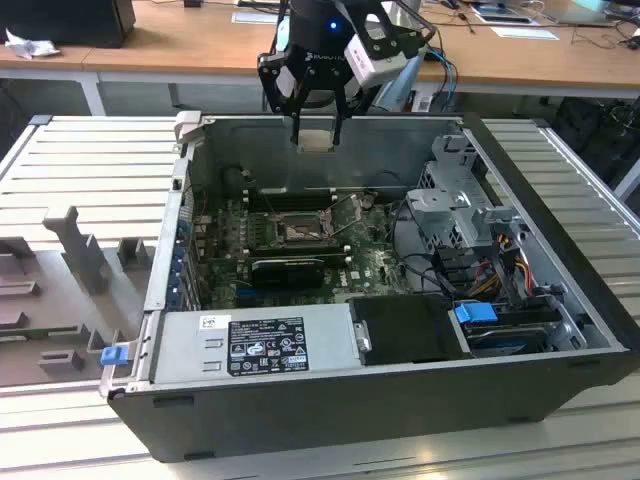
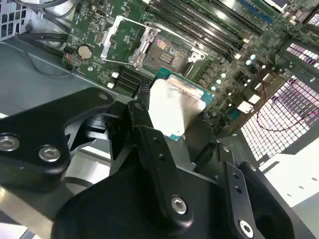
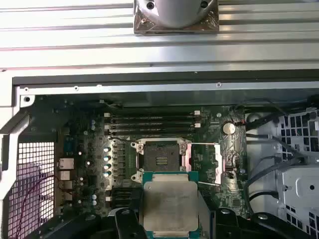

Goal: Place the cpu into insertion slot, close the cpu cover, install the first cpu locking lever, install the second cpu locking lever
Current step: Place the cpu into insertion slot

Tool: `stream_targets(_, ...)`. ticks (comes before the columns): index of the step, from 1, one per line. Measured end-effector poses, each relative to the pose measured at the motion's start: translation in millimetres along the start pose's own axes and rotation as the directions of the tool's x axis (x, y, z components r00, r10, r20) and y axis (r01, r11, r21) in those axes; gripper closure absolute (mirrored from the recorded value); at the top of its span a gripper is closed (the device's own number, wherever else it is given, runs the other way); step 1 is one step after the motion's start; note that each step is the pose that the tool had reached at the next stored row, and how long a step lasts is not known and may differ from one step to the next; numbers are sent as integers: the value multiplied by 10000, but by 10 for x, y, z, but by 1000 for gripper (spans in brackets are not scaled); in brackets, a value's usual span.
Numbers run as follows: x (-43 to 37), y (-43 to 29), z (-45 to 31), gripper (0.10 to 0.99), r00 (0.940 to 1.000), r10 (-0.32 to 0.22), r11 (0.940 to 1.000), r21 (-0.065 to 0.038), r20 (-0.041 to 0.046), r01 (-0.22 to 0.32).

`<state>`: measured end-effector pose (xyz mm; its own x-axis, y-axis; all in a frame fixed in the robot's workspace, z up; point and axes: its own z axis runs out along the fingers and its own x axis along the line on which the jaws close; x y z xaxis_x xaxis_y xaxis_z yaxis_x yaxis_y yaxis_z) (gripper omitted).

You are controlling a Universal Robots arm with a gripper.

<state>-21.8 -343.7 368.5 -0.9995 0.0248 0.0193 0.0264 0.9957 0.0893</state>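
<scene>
my jaws were spread wide on the cpu [image 3: 169, 206], gripping it by two opposite edges with its silvery lid facing up. i judge the edge grip was chosen to keep the lid and the contact face clear. i held it level in the air above the open computer case [image 1: 400, 400], near the case's far wall in the exterior view and well apart from the motherboard [image 2: 94, 20] below. the case lay on its side on the slatted metal table [image 1: 90, 160], so the board faced up at me. the insertion slot [image 3: 161, 158] sat bare and dark. its cpu cover [image 3: 209, 160] was swung off to one side and a thin locking lever [image 3: 204, 144] was released, which left the way down open. the chip's sides looked square with the socket's, but nothing was seated yet.
</scene>
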Motion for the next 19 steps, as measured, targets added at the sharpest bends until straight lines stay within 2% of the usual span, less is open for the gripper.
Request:
stream_targets(1, 0, 0, 0, 561, 9989, 468, 9989, -9, 42, -468)
stream_targets(2, 0, 0, 1, 561, 9947, 1023, 9948, -24, 90, -1023)
stream_targets(3, 2, 0, 3, 561, 9934, 1140, 9935, -28, 101, -1140)
stream_targets(15, 2, -8, 29, 561, 9919, 1263, 9920, -29, 109, -1263)
stream_targets(19, 2, -9, 30, 561, 9891, 1470, 9891, -36, 127, -1469)
